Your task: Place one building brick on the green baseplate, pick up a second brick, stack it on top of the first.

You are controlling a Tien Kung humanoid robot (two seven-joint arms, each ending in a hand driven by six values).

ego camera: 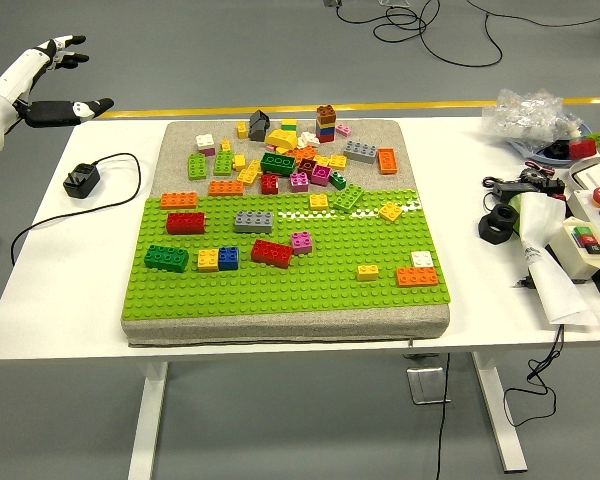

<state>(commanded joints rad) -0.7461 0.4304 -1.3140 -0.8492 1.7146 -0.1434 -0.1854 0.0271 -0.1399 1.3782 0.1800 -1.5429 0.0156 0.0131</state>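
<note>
Your left hand (65, 80) hovers upper left, fingers spread, apparently holding nothing. No brick is picked yet; reach toward the brick pile (290, 150) above the green baseplate (280, 280).

bright, even overhead light fills the view, with no harsh glare. the white worktop (70, 290) looks nearly blown out, its surface detail washed flat. shadows are soft and short: a faint one under the worktop's near edge on the grey floor (280, 420). focus is sharp in the middle, slightly softer toward the corners, with mild bending at the edges.
</note>
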